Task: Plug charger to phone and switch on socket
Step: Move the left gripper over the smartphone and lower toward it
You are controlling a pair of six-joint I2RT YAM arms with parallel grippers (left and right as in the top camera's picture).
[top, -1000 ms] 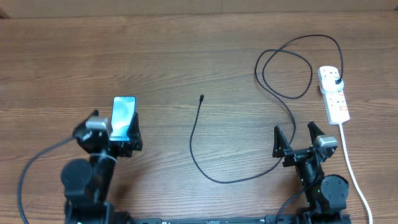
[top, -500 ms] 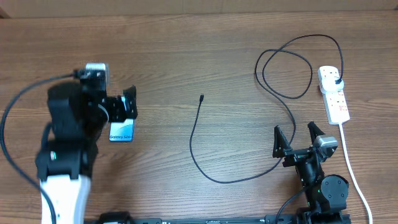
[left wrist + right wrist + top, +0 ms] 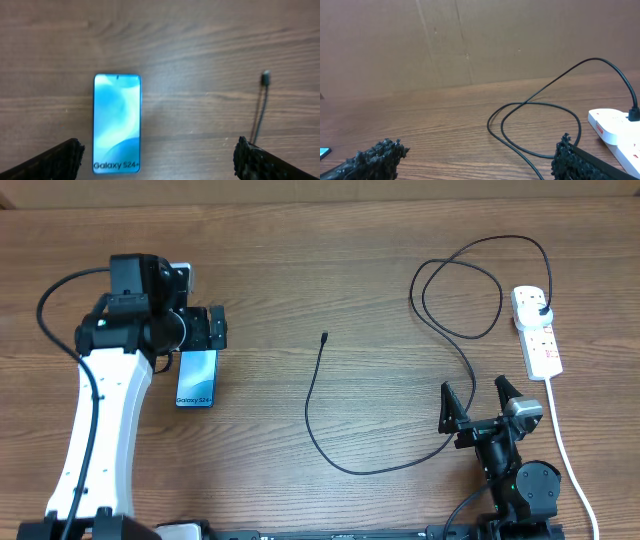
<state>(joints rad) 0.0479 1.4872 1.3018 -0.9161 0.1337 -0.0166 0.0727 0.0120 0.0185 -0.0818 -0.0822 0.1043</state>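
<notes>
The phone (image 3: 197, 378) is laid flat and screen-up on the table (image 3: 320, 260), so its edges are left free for a side grip. The left gripper (image 3: 212, 330) is held above the phone's far end, pointed down, spread wide with nothing in it. In the wrist view the phone is seen between the fingers (image 3: 60, 156), nearer the left one. The charger (image 3: 330, 455) is already seated by its plug (image 3: 541, 310) in the socket (image 3: 536, 332). Its connector (image 3: 324, 337) is left loose on the wood, well apart from the phone, to the gripper's right. The right gripper (image 3: 473, 402) is parked well above the table near the socket, also wide apart and empty.
</notes>
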